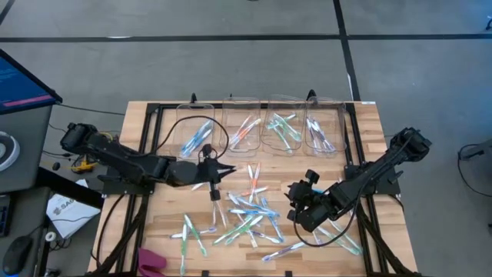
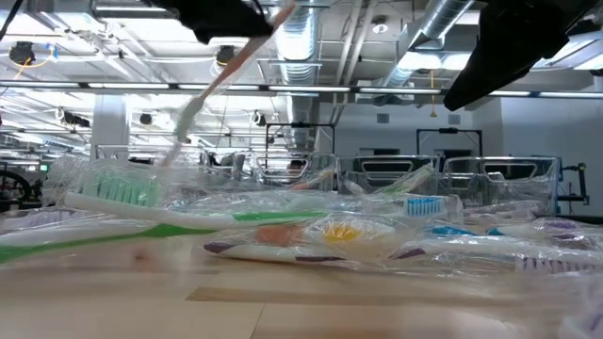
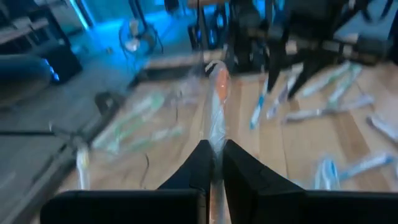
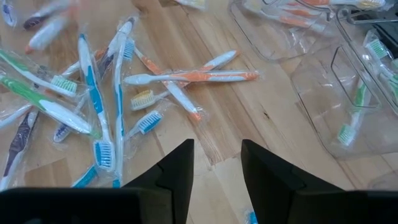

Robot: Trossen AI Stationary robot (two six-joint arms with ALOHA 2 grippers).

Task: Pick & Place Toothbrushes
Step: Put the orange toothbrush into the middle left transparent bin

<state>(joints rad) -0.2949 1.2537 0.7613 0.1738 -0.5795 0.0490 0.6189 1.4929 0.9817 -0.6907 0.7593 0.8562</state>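
Gripping an orange toothbrush (image 3: 219,93), the left fingers (image 3: 214,163) are closed; the right fingers (image 4: 214,163) gape empty.

Light wooden surface (image 1: 161,231); loose toothbrushes (image 1: 250,219) are scattered across its middle, four clear bins (image 1: 261,123) are lined along the far edge.

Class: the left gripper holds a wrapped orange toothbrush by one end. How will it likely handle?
The orange toothbrush, clamped in the left gripper, juts out straight, so probably stiff and light. Its clear wrapper looks glossy, so it may slip. Held at one end, it might swing.
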